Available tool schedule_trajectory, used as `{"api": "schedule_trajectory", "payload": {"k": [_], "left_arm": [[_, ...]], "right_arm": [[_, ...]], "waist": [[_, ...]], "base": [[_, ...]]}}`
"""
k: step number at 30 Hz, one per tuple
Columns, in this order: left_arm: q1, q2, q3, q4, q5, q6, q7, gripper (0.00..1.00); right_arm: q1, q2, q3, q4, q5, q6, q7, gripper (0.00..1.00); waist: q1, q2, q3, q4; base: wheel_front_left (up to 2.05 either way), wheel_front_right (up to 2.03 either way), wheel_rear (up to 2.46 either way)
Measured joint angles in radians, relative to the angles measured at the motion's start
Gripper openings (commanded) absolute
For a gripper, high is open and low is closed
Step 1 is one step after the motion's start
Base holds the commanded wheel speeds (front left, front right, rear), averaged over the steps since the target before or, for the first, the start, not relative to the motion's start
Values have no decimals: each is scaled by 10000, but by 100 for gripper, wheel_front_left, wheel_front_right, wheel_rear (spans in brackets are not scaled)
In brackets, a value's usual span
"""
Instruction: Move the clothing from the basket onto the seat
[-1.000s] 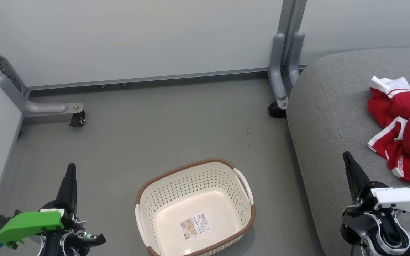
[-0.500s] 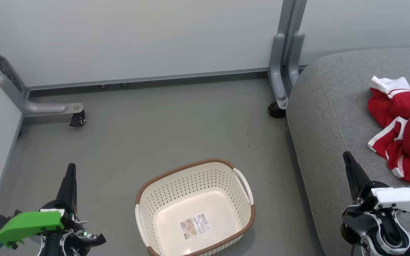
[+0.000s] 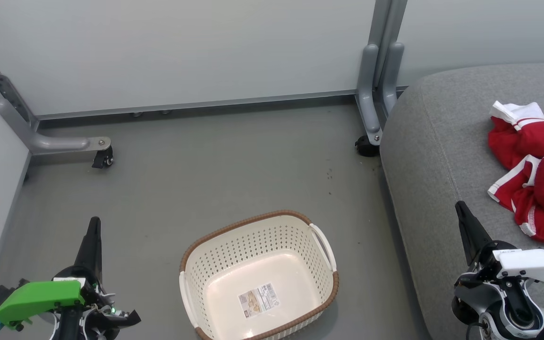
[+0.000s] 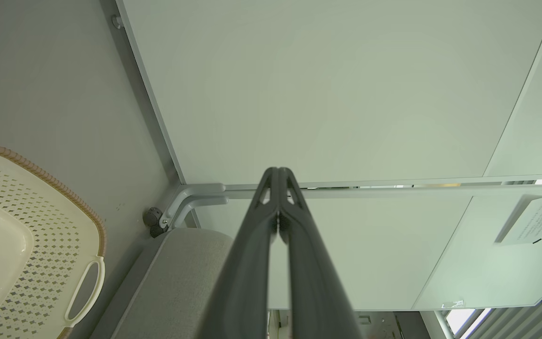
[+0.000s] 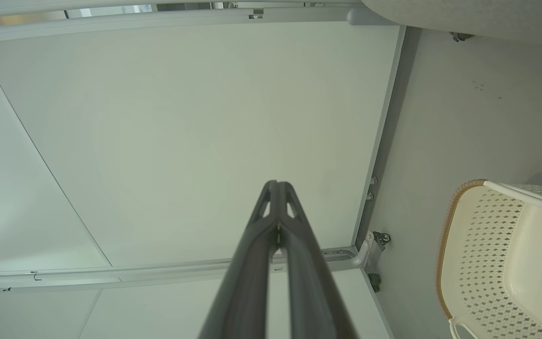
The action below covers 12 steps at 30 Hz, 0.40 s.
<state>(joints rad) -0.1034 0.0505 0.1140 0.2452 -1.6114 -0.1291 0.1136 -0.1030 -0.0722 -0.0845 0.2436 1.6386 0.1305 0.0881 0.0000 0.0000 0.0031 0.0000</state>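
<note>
Nothing changed over the last second: the head view is identical in all three shots, the camera is static and both arms are parked.

- The basket sits on the floor and is empty except for the label on its bottom.
- The clothing is a red heap on the seat, well right of the basket and farther back, not touching it. The heap runs off the frame edge, so it is probably both garments, but I can't confirm.
- The left gripper is low and left of the basket, apart from it.
- The right gripper is right of the basket, over the seat's near edge and short of the clothing.
- In the left wrist view the fingers are pressed together with nothing between them, and the basket is at that view's left edge.
- In the right wrist view the fingers are also pressed together and empty, with the basket at lower right.

Judgement: the task looks done, with the basket emptied, the clothing on the seat and the arms in a rest pose. No further grasp seems needed, and the stillness reads as end of episode or an idle hold. One risk is that the unseen part of the heap could hang off the seat.
</note>
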Motion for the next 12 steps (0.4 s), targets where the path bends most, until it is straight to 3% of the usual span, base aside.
{"api": "schedule_trajectory", "payload": {"k": [12], "left_arm": [[0,-2,2,0,0,0,0,0]], "right_arm": [[-2,25,-36,4,-40,0,44,0]], "waist": [[0,0,0,0]], "base": [[0,0,0]]}}
